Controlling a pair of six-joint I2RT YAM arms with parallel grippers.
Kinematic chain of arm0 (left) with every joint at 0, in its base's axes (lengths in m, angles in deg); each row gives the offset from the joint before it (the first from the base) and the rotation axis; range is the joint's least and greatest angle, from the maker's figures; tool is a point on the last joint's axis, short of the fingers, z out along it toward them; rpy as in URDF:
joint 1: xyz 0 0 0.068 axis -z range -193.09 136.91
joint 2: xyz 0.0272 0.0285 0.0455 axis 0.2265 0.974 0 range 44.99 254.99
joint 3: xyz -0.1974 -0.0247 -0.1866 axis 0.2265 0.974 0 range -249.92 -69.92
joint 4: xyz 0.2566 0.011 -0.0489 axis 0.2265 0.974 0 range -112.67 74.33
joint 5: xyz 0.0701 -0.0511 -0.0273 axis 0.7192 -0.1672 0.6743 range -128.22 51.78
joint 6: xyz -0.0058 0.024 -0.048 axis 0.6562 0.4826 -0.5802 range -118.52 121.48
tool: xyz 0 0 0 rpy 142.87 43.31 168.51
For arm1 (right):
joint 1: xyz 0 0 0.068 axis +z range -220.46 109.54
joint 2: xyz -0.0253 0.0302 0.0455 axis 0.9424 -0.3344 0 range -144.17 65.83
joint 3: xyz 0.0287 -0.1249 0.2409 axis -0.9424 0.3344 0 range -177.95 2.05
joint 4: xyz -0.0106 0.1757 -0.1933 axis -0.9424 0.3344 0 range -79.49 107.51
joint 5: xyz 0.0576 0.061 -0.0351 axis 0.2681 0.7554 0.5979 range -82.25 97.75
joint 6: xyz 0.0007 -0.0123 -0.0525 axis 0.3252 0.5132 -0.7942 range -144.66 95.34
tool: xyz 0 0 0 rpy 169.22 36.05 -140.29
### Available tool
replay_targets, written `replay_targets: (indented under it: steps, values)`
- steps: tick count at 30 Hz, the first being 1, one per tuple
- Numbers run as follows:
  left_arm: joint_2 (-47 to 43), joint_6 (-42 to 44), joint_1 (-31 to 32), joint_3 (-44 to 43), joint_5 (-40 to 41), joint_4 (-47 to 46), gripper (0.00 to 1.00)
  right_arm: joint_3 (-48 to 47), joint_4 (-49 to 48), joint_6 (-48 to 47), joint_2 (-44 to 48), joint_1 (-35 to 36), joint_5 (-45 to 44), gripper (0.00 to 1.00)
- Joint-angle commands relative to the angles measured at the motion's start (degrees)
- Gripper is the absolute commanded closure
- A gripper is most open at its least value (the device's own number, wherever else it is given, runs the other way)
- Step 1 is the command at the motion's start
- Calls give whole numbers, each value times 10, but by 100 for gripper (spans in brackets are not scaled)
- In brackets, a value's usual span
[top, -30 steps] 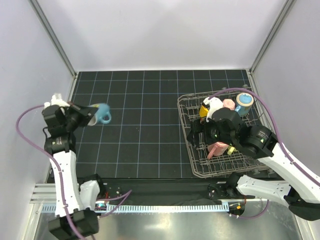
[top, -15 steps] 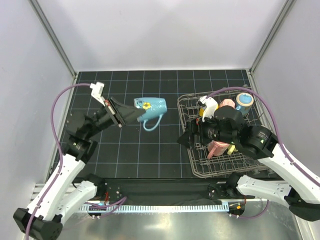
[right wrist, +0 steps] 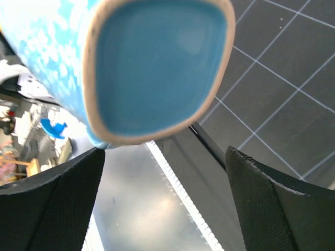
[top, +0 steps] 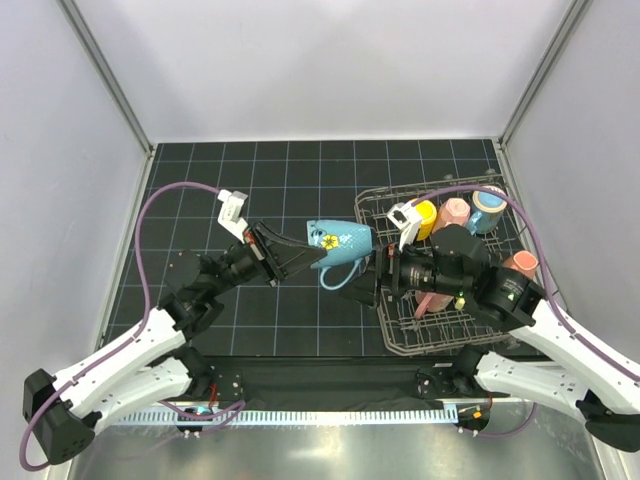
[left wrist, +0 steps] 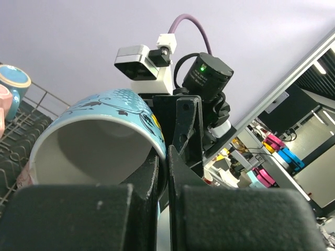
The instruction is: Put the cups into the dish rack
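Note:
A light blue mug (top: 340,240) with a yellow flower hangs on its side in the air just left of the dish rack (top: 400,335). My left gripper (top: 305,255) is shut on its rim, one finger inside the pale interior (left wrist: 99,141) and one outside. My right gripper (top: 365,285) is open, with the mug's blue base (right wrist: 157,63) just in front of its spread fingers (right wrist: 282,204) and apart from them. In the rack are a yellow cup (top: 425,213), a pink cup (top: 455,212), an upside-down blue cup with a tan ring round its base and a salmon cup (top: 520,262).
A pinkish-red cup (top: 432,300) lies low in the rack under my right arm. The black gridded mat (top: 250,190) covers the table. Grey walls close in the left, back and right sides. A metal rail (top: 330,412) runs along the near edge.
My left arm has swung the blue mug from the far left across the mat to the rack's left side. My right gripper has come out leftward from over the rack to face it.

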Motion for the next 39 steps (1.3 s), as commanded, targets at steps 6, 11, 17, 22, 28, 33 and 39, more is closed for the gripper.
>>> replay_targets:
  steps: [6,11,17,22,28,33,39]
  values:
    - [17,29,11,-34,13,-107,100,8,-39,24,49,1,-55,8]
    - [5,44,12,-23,37,-113,100,15,-57,29,65,1,-60,13]
    - [2,41,14,-16,46,-130,100,25,-129,60,60,1,-54,24]
    - [12,17,18,-10,59,-179,99,41,-201,77,49,1,-38,34]
    - [24,13,30,-13,67,-198,100,44,-254,102,39,1,-28,44]
    - [39,14,40,-22,75,-210,100,57,-304,128,42,1,-25,48]
    - [60,20,64,-32,78,-217,100,82,-348,155,43,1,-20,52]
